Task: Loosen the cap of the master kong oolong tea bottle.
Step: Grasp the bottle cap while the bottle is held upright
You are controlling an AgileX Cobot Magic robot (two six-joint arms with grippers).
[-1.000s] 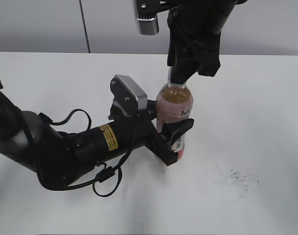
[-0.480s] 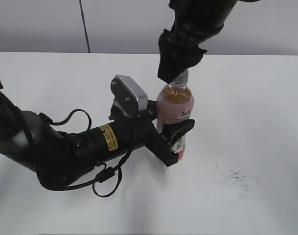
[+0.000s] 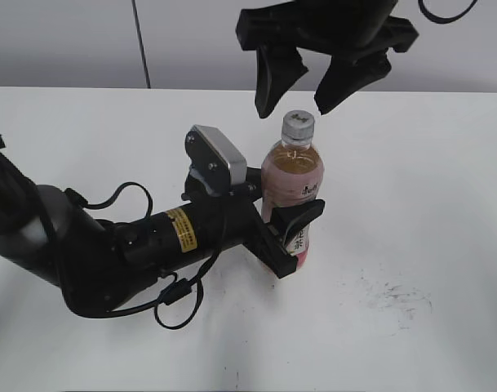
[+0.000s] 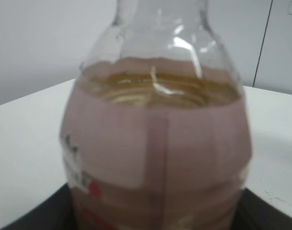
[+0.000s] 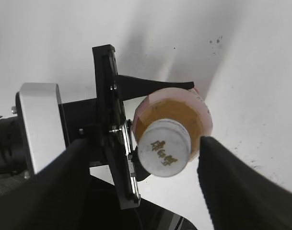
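Bottle upright on white table [image 3: 411,204]. Master kong oolong tea bottle [image 3: 291,175] near table's centre, amber tea filling it up to the shoulder, pink-and-white label around the body. Cap [image 3: 298,125] seated on the neck, silver-grey, ribbed, with small dark logo on its white top in right wrist view [image 5: 163,147].

Left gripper [image 3: 290,233] clamped on lower body of the bottle, one black finger [image 3: 301,214] across the front of the label, the other behind the bottle. Left arm stretched low along the table from the left, grey wrist camera housing [image 3: 219,158] just beside the bottle's shoulder. From left wrist view, bottle [image 4: 155,143] filling nearly the whole picture, tea line and pink label close up, blurred; dark gripper edge barely visible at the bottom.

Right gripper [image 3: 301,82] poised above the cap, spread wide, one fingertip [image 3: 268,102] to the left of and above the cap, the other [image 3: 330,98] above it to the right. Neither touching the cap. In right wrist view, both dark fingers out of focus at either side of the cap, clear of it, left gripper's black frame [image 5: 112,124] against the bottle below.

Faint dark scuff marks [image 3: 391,294] on the table surface to the right of the bottle, well apart from it.
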